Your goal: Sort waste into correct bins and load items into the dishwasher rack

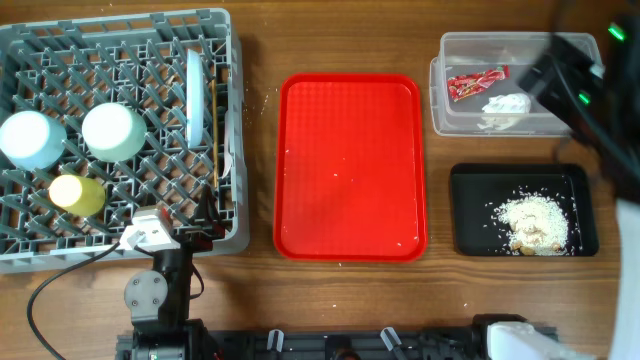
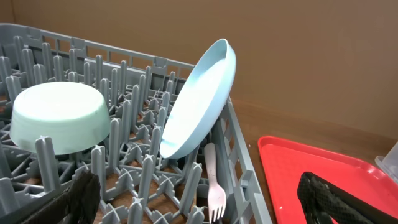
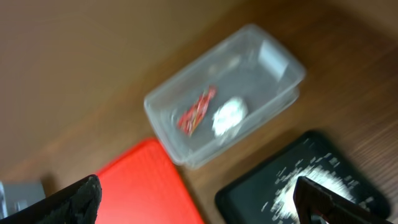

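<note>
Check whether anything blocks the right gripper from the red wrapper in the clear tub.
Nothing visible. The clear tub is open-topped; the red wrapper lies uncovered beside the white scrap. The right gripper is open.

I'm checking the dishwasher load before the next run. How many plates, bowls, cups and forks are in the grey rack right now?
Plates: 1
Bowls: 2
Cups: 1
Forks: 1
Total: 5
</note>
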### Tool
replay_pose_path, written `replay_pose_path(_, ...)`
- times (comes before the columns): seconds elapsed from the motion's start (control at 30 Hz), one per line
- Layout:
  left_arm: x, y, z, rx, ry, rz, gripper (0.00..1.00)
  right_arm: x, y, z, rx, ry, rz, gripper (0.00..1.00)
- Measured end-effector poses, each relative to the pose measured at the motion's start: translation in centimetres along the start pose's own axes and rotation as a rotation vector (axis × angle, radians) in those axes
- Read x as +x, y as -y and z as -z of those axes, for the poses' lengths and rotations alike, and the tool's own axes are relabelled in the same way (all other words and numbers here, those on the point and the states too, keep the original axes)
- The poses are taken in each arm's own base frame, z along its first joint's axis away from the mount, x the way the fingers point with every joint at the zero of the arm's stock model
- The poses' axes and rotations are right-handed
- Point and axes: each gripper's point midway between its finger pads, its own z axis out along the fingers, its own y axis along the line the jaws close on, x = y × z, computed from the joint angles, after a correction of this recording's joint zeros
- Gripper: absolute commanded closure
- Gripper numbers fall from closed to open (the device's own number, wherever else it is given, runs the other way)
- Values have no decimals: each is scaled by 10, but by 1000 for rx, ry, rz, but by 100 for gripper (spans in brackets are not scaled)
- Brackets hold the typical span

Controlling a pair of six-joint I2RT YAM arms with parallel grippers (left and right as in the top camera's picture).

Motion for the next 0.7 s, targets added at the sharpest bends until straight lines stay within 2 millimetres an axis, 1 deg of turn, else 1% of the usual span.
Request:
replay_pose_path(0.03, 0, 0, 0, 0, 0, 0, 0, -4, 6, 11, 7, 35, -6, 0)
replay_pose_path(0.07, 0, 0, 0, 0, 0, 0, 0, -8, 17, 29, 21, 83, -16, 0)
replay_pose_path(0.13, 0, 0, 0, 0, 0, 0, 0, -9, 32, 52, 42, 131, -26, 0)
replay_pose_path(0.2, 0, 0, 0, 0, 0, 0, 0, -8, 38, 63, 36, 159, -22, 0)
replay_pose_path(0.3, 0, 0, 0, 0, 0, 0, 0, 2, 40, 67, -15, 198, 2, 0)
replay_pose_path(0.33, 0, 0, 0, 0, 0, 0, 0, 9, 38, 65, -50, 205, 19, 0)
replay_pose_path(0.4, 0, 0, 0, 0, 0, 0, 0, 16, 25, 56, -155, 259, 47, 0)
replay_pose_path(0.47, 0, 0, 0, -1, -1, 0, 0, 33, 11, 39, -273, 291, 90, 0)
replay_pose_path(0.5, 0, 0, 0, 0, 0, 0, 0, 51, 5, 25, -337, 292, 124, 0)
replay_pose_path(0.6, 0, 0, 0, 0, 0, 0, 0, 95, -2, -4, -455, 281, 179, 0)
replay_pose_path(0.63, 1, 0, 0, -1, -1, 0, 0, 107, -3, -10, -489, 287, 190, 0)
replay_pose_path(0.67, 1, 0, 0, -1, -1, 0, 0, 115, -5, -14, -523, 309, 198, 0)
replay_pose_path(0.7, 1, 0, 0, -1, -1, 0, 0, 128, -4, -18, -566, 332, 207, 0)
